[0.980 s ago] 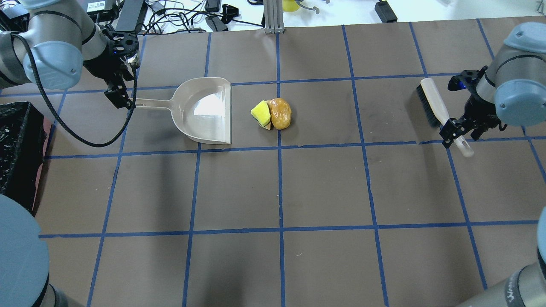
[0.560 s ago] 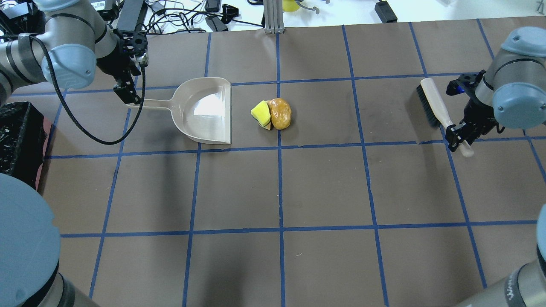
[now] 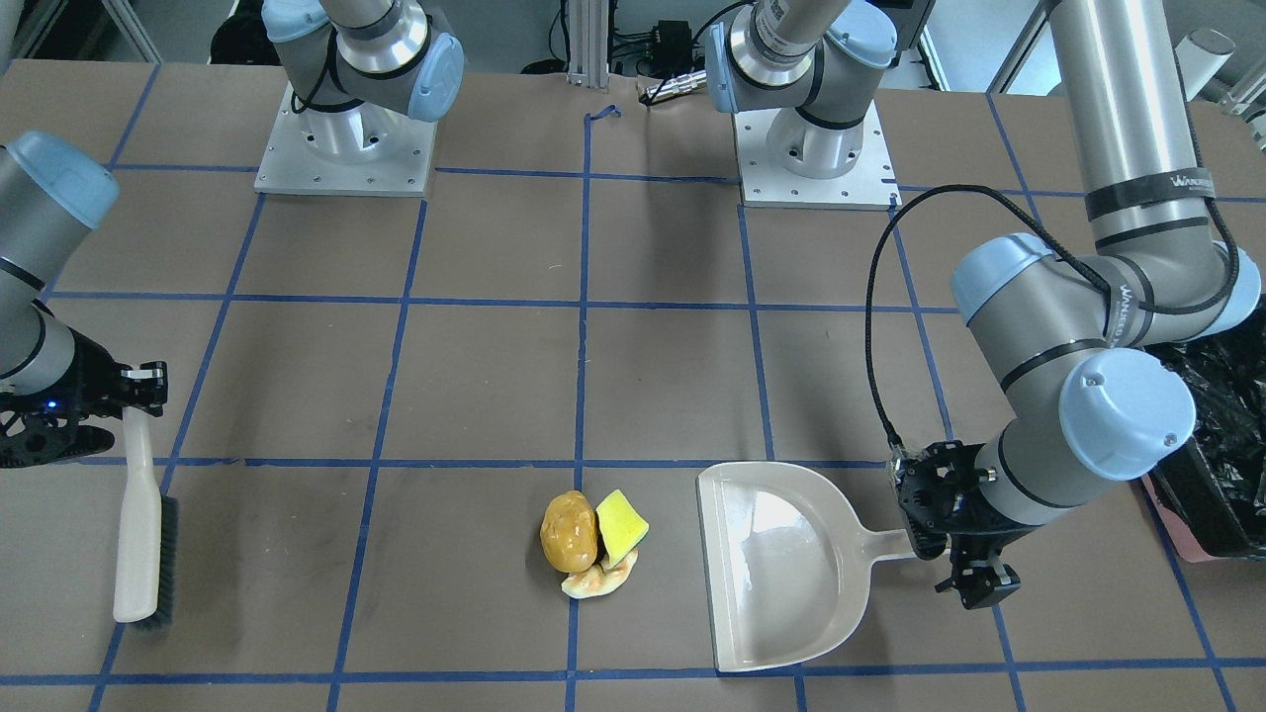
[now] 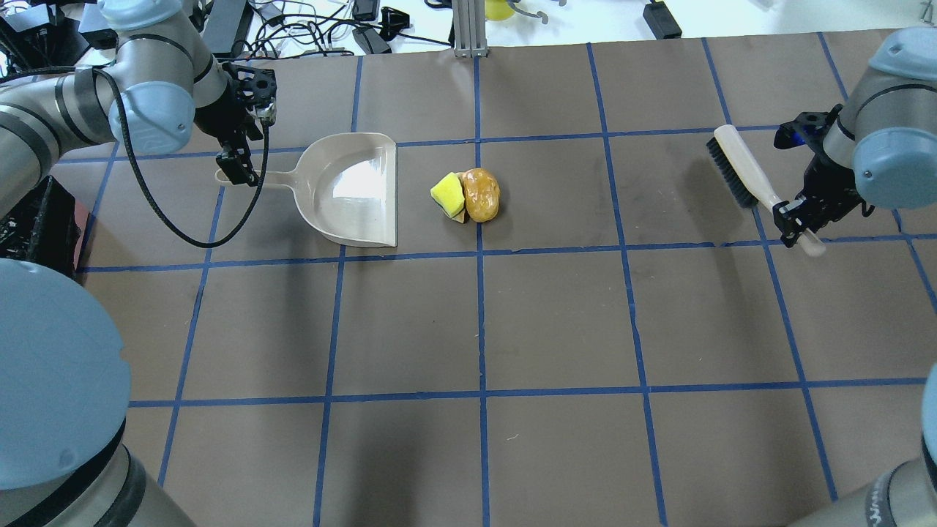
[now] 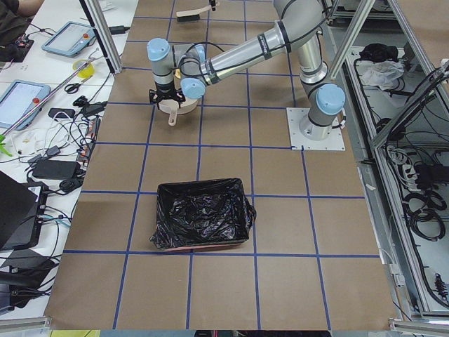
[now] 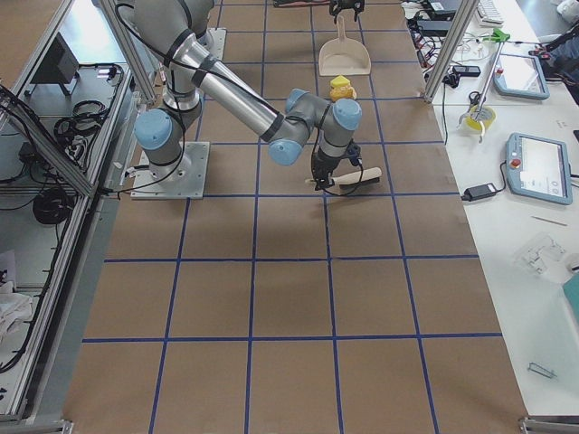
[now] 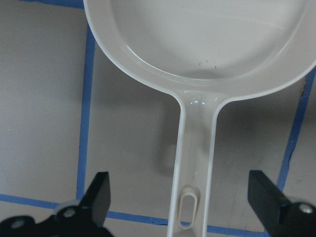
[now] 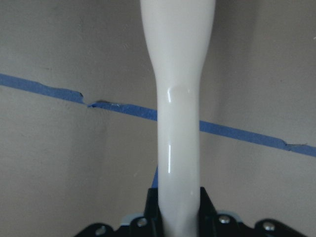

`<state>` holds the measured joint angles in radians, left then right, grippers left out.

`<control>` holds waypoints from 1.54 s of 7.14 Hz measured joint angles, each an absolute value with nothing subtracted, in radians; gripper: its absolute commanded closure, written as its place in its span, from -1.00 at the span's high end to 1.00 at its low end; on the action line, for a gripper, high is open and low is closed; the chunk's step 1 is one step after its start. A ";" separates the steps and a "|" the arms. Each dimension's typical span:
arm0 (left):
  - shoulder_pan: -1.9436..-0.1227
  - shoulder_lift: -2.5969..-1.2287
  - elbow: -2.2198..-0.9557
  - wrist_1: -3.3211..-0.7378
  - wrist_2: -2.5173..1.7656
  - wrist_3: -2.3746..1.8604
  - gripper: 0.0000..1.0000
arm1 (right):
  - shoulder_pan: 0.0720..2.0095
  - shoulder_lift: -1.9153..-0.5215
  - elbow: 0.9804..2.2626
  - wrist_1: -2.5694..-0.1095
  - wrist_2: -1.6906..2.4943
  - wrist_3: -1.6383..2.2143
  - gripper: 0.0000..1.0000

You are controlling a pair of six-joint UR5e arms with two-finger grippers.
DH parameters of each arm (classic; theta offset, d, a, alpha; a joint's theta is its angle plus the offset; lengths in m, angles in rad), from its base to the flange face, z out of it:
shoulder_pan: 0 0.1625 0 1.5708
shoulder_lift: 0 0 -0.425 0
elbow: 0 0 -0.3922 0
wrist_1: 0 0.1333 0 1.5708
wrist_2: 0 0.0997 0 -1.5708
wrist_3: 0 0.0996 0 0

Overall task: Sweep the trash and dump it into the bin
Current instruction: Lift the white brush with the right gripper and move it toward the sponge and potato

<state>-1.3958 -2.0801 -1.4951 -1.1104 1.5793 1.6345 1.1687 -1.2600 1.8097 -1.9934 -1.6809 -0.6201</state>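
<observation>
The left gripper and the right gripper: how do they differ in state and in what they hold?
The left gripper is open, while the right gripper is shut. The left gripper's fingers stand apart on either side of the handle of the dustpan, not touching it; the right gripper clamps the handle of the brush. Both are at the handle of a pale tool.
</observation>
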 measured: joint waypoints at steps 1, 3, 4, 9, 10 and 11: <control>-1.395 -2.088 -1.491 -1.108 1.606 1.670 0.87 | 1.204 -1.277 1.792 -1.958 -1.679 -0.544 -1.00; -1.389 -2.107 -1.486 -1.094 1.624 1.717 0.85 | 1.332 -1.293 1.757 -1.884 -1.690 -0.312 -1.00; -1.389 -2.112 -1.491 -1.091 1.623 1.724 0.85 | 1.407 -1.293 1.746 -1.851 -1.688 -0.166 -1.00; -1.387 -2.116 -1.498 -1.099 1.624 1.724 0.82 | 1.764 -1.239 1.667 -1.740 -1.636 0.374 -1.00; -1.386 -2.115 -1.504 -1.104 1.625 1.722 0.77 | 1.824 -1.221 1.649 -1.733 -1.608 0.465 -1.00; -1.386 -2.114 -1.513 -1.103 1.624 1.721 0.27 | 1.870 -1.210 1.637 -1.732 -1.578 0.540 -1.00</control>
